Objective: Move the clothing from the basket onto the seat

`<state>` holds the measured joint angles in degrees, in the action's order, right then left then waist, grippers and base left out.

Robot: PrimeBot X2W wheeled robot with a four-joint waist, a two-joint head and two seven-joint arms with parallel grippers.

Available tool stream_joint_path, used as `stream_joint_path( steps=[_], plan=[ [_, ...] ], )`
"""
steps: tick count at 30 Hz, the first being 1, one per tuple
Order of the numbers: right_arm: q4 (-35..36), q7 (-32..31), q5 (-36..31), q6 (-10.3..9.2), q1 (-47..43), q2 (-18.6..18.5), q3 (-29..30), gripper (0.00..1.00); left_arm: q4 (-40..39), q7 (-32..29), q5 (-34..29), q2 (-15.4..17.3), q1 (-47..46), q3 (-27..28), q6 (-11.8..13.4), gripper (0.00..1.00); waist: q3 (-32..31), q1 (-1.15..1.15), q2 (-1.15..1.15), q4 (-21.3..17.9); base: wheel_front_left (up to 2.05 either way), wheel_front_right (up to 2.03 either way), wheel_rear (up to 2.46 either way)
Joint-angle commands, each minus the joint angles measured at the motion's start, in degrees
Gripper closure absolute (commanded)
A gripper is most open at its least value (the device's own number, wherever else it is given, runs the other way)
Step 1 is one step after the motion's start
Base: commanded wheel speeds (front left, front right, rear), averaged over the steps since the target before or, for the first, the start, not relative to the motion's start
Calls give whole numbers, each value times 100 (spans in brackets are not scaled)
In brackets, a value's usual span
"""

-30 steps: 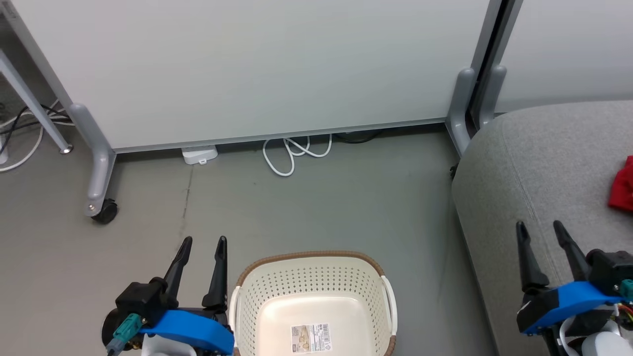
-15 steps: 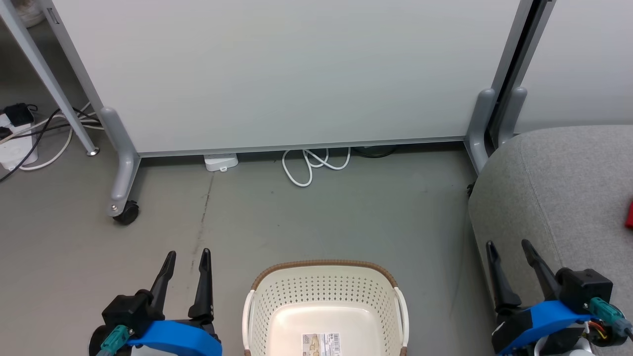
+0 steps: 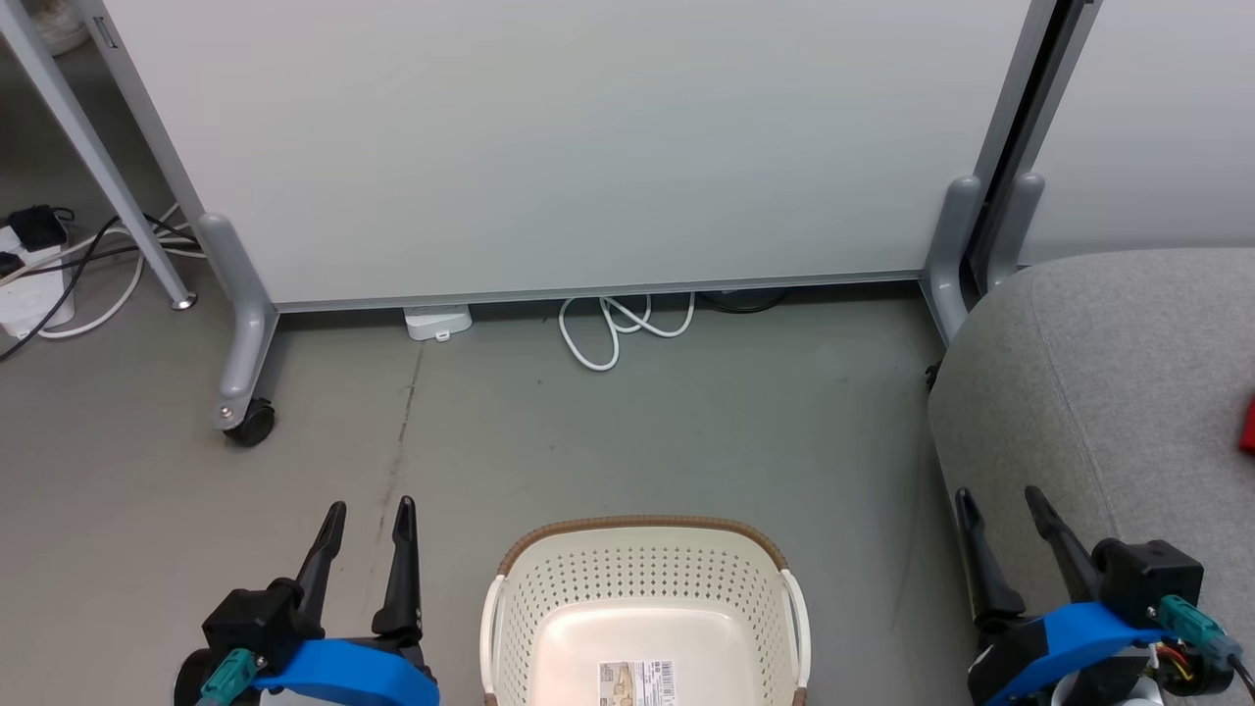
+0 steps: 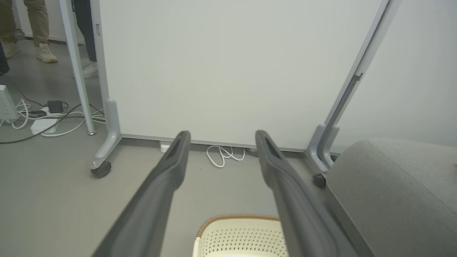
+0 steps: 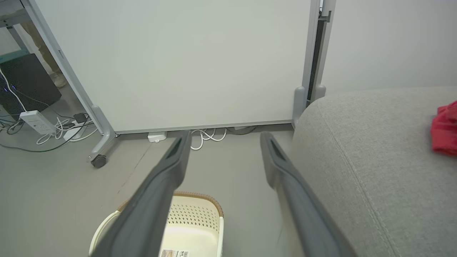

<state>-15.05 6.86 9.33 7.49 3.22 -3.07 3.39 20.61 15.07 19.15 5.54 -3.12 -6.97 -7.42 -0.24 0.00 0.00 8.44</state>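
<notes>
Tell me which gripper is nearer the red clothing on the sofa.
Right. The right gripper sits at the sofa, the red clothing farther right on it; the left gripper is across the basket, over the floor.

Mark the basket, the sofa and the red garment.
basket [image 3: 642, 571]: head view, far perforated wall.
sofa [image 3: 1128, 373]: head view, grey top surface.
red garment [image 5: 444, 130]: right wrist view, middle of the visible red fabric.

Basket [image 3: 642, 574] on floor [image 3: 637, 431], left of seat [image 3: 1098, 392]; clothing [image 5: 444, 132] on seat, far rt.
</notes>
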Motion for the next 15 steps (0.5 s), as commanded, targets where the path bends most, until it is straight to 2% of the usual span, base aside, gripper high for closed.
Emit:
stream_joint_path(
  steps=[1, 7, 8, 15],
  plan=[
    [-9, 26, 22, 1, -8, 19, 0, 0, -16, 15, -23, 8, 3, 2, -8, 0, 3, 0, 0, -2, 0, 0, 0],
    [-9, 20, -14, 1, 4, 23, 2, 0, -41, 15, -66, -5, 16, -16, -8, 0, 1, 0, 0, -1, 0, 0, 0],
    [-10, 1, -4, 0, 2, 5, 2, 100, -30, -1, -50, -8, 0, -16, 0, 100, 1, 0, 0, -1, 0, 0, 0],
    [-355, -30, 17, 0, -113, 25, 5, 100, 284, -43, -30, -61, 281, -44, 0, 100, 1, 0, 0, -3, 0, 0, 0]
  ],
)
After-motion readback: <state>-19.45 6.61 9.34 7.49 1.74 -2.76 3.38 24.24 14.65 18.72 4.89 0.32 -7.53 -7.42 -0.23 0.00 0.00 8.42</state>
